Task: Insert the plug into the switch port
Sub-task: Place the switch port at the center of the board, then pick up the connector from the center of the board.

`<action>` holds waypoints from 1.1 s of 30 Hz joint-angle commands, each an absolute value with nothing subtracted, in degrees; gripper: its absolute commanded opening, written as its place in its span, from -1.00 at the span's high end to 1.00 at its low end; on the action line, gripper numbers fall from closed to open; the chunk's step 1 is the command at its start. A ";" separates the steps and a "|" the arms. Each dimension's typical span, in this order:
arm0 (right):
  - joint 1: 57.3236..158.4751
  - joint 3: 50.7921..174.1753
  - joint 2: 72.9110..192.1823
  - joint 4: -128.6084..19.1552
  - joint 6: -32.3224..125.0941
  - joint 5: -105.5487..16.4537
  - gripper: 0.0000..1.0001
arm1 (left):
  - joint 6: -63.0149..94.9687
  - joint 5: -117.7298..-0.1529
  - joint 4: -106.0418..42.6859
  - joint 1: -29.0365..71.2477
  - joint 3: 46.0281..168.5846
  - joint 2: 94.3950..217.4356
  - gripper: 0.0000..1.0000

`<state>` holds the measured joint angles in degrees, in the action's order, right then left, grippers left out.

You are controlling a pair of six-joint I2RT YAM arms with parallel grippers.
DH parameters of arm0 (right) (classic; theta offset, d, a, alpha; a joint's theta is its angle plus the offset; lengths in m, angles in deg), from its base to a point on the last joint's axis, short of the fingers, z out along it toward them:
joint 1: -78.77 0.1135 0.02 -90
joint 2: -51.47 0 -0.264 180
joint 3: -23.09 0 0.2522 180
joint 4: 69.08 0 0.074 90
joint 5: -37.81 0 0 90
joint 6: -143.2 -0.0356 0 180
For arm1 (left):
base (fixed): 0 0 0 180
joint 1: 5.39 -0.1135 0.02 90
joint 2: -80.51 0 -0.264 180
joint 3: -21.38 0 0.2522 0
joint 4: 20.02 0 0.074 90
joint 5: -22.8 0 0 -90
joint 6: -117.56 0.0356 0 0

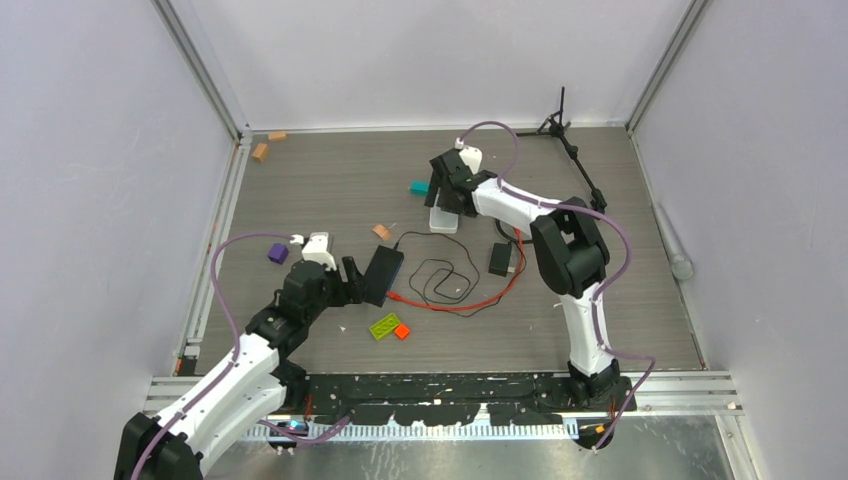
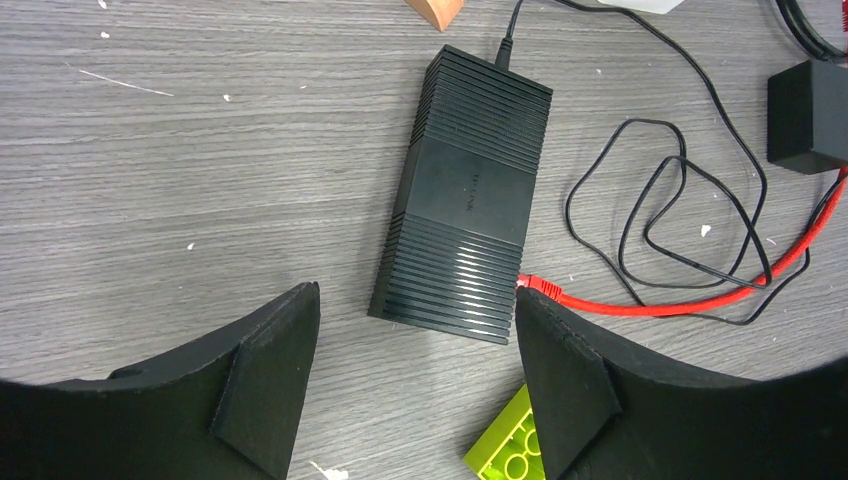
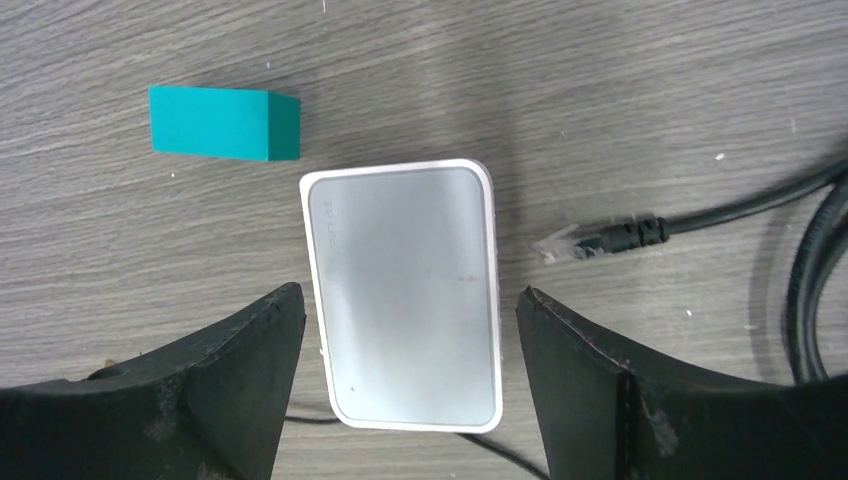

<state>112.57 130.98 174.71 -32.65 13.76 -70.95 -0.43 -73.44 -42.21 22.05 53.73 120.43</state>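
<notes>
Pale lilac walls (image 1: 80,200) enclose a grey wood-grain tabletop (image 1: 320,190) (aluminium posts (image 1: 199,70) at corners).

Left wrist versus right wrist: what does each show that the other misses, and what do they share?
Only left wrist: the black ribbed box, the red cable's plug at its side, the power brick, a lime brick. Only right wrist: the whole white box, a teal block, a black cable's clear connector. Both: the wood-grain table and open jaws, left gripper and right gripper.
</notes>
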 commanded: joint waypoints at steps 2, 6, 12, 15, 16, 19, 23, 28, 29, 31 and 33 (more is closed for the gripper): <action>112.81 126.47 167.69 -34.75 12.25 -71.43 -0.64 | 0.31 -73.15 -39.98 22.29 55.25 121.60 -0.46; 113.26 124.75 168.43 -36.29 11.20 -69.38 -0.64 | 0.44 -72.90 -39.95 22.29 55.51 122.21 -0.45; 115.92 127.35 171.91 -40.38 10.23 -61.69 -0.64 | 0.53 -72.98 -40.18 22.29 55.29 121.47 -0.45; 116.33 126.42 169.97 -44.77 11.06 -59.55 -0.65 | 0.43 -73.28 -40.50 22.29 54.96 120.38 -0.45; 116.38 125.14 168.32 -46.69 11.67 -59.50 -0.65 | 0.40 -73.42 -40.54 22.29 54.85 120.02 -0.45; 115.63 121.95 162.76 -46.29 15.47 -61.40 -0.65 | 0.32 -73.53 -40.26 22.29 54.57 119.56 -0.45; 113.19 117.38 154.74 -39.28 22.43 -66.72 -0.64 | 0.38 -73.24 -40.36 22.29 54.82 120.13 -0.45; 106.68 106.78 143.16 -32.08 30.05 -71.77 -0.65 | 0.28 -73.50 -40.23 22.29 54.66 119.86 -0.45; 104.79 104.42 141.22 -32.04 30.46 -70.35 -0.64 | 0.28 -73.57 -40.36 22.29 54.65 119.73 -0.45; 99.91 100.72 137.82 -32.65 31.14 -66.11 -0.60 | 0.22 -73.64 -40.46 22.29 54.65 119.50 -0.45; 96.97 98.00 136.05 -33.25 31.83 -62.13 -0.57 | 0.23 -73.46 -40.32 22.29 54.56 119.49 -0.45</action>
<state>102.21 103.22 139.08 -35.16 27.70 -67.00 -0.43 -73.18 -42.21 22.05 53.73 120.21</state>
